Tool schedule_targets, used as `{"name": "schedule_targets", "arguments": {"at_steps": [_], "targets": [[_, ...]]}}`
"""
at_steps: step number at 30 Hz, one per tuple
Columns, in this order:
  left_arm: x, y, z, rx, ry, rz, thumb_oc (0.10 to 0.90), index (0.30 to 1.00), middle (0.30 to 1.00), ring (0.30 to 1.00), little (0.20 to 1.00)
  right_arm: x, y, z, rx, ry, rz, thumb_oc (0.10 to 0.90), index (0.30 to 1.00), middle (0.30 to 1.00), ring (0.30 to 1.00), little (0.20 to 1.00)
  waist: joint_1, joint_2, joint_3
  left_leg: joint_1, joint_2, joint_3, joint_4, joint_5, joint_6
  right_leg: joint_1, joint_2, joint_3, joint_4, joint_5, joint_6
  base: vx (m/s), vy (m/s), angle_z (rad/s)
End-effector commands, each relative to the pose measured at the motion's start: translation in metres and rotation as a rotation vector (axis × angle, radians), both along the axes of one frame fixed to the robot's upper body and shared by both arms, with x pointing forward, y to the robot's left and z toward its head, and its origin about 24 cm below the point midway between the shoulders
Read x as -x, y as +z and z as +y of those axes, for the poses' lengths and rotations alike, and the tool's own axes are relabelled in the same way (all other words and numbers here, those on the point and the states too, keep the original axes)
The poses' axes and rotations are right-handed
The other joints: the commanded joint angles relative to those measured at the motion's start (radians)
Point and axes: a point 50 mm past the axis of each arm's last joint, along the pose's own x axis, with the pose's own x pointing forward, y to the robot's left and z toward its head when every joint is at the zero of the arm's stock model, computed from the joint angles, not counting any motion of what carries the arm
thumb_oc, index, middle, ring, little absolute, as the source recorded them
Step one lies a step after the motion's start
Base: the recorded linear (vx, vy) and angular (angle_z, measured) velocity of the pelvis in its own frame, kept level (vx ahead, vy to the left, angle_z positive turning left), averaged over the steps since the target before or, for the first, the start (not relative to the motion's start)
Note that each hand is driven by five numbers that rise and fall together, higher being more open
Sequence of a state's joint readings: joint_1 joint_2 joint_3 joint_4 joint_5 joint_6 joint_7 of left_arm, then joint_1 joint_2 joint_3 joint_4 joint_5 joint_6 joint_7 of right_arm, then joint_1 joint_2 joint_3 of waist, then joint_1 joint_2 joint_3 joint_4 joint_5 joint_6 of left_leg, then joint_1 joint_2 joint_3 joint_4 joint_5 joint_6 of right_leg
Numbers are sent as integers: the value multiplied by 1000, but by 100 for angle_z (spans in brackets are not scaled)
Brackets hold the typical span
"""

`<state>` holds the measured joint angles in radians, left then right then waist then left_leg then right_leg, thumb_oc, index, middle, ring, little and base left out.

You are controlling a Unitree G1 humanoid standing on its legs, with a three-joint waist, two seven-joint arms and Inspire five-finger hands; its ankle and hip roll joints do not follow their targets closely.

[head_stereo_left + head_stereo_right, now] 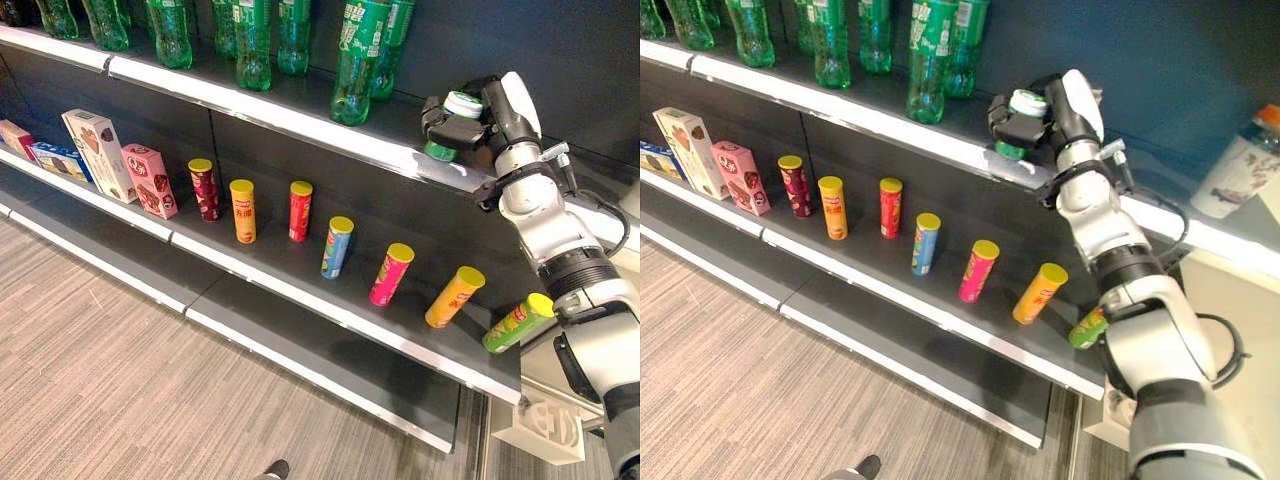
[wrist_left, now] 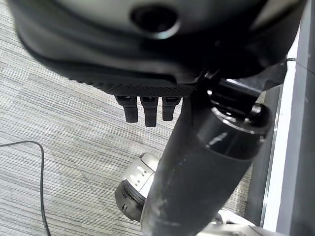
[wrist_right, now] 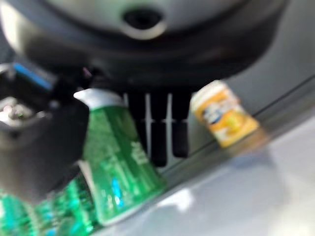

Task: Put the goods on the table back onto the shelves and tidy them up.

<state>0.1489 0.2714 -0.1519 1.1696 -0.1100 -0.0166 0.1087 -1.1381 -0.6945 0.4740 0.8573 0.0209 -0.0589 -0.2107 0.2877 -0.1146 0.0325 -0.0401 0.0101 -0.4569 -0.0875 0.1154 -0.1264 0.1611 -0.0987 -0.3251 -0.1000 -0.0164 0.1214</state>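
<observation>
My right hand (image 1: 472, 118) is raised to the upper shelf (image 1: 300, 118) and is shut on a green bottle (image 3: 118, 162) with a white cap. The bottle's base (image 1: 438, 151) sits at or just above the shelf's front edge, right of the row of green bottles (image 1: 356, 60). In the right wrist view the thumb and fingers (image 3: 162, 132) wrap the bottle. My left hand (image 2: 147, 110) hangs over the floor with its fingers relaxed and holding nothing.
The middle shelf (image 1: 330, 300) carries several crisp tubes (image 1: 337, 246), the right ones leaning, and snack boxes (image 1: 100, 152) at the left. A pale bottle with an orange cap (image 1: 1240, 165) stands to the right on the upper level. A shoe (image 1: 272, 470) shows on the floor.
</observation>
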Motion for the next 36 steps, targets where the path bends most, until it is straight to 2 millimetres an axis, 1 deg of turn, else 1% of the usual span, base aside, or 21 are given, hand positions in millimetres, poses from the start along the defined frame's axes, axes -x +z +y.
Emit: {"name": "schedule_targets", "arguments": {"at_steps": [1,2,4,7,15,16,17,18,20,23,27,28,36], "targets": [[-9,4,12,-57,-39,-18,800,900,900,900,900,10,70,6,54,-8,-239,400,300,300,300,300,-1,-27,-64,40,-20,123,0,-114,10,-58,-30,-30,54,-45,20,0,0,0],[-9,4,12,-57,-39,-18,800,900,900,900,900,10,70,6,54,-8,-239,400,300,300,300,300,-1,-27,-64,40,-20,123,0,-114,10,-58,-30,-30,54,-45,20,0,0,0],[-12,4,10,-56,-43,-28,800,900,900,900,900,10,71,0,47,-42,-251,400,300,300,300,300,-5,-29,-61,41,-20,124,0,-115,11,-59,-31,-27,54,-44,21,-5,16,0],[-10,3,8,-57,-53,-17,800,900,900,900,900,11,73,-6,65,-73,-253,400,300,300,300,300,-10,-31,-59,39,-21,131,0,-119,14,-63,-32,-19,54,-43,21,0,10,-1],[-10,2,7,-59,-63,-16,800,900,900,900,900,12,72,-9,63,-79,-254,400,300,300,300,300,-15,-32,-58,42,-21,138,0,-122,15,-62,-33,-15,53,-42,21,0,0,0],[-15,4,9,-84,-91,-33,800,900,900,900,900,11,65,-3,46,-48,-256,400,300,300,300,300,-27,-28,-57,44,-20,144,0,-124,17,-65,-33,-9,52,-40,23,0,0,0],[-15,4,10,-85,-92,-33,800,900,900,900,900,11,65,-3,45,-48,-255,400,300,300,300,300,-27,-29,-58,45,-20,144,0,-124,17,-64,-33,-8,52,-40,23,0,0,0],[-12,5,13,-73,-100,-14,800,900,900,900,900,12,72,0,52,-42,-268,400,300,300,300,300,-27,-27,-58,46,-19,149,0,-126,18,-66,-34,-5,51,-38,24,-12,10,-6],[-11,4,14,-71,-86,-9,800,900,900,900,900,15,76,-5,81,-59,-274,400,300,300,300,300,-28,-25,-56,46,-19,150,0,-127,19,-66,-34,-3,49,-37,24,-13,8,-9],[-11,5,15,-72,-88,-9,800,900,900,900,900,16,80,-5,103,-56,-276,400,300,300,300,300,-34,-23,-55,47,-19,156,0,-127,20,-67,-34,1,48,-35,26,-13,6,-9],[-18,7,16,-74,-96,-29,800,900,900,900,900,16,77,-6,110,-49,-264,400,300,300,300,300,-42,-20,-56,50,-18,163,0,-130,22,-67,-34,11,47,-33,26,-2,4,-6],[-19,7,15,-71,-103,-34,800,900,900,900,900,15,73,-5,113,-44,-248,400,300,300,300,300,-46,-18,-59,53,-17,167,0,-132,22,-65,-33,17,44,-36,25,2,4,-5],[-18,6,14,-68,-109,-29,800,900,900,900,900,13,69,-1,113,-28,-229,400,300,300,300,300,-48,-17,-60,57,-15,169,0,-134,23,-64,-31,21,42,-36,24,-2,-2,-4]]}}
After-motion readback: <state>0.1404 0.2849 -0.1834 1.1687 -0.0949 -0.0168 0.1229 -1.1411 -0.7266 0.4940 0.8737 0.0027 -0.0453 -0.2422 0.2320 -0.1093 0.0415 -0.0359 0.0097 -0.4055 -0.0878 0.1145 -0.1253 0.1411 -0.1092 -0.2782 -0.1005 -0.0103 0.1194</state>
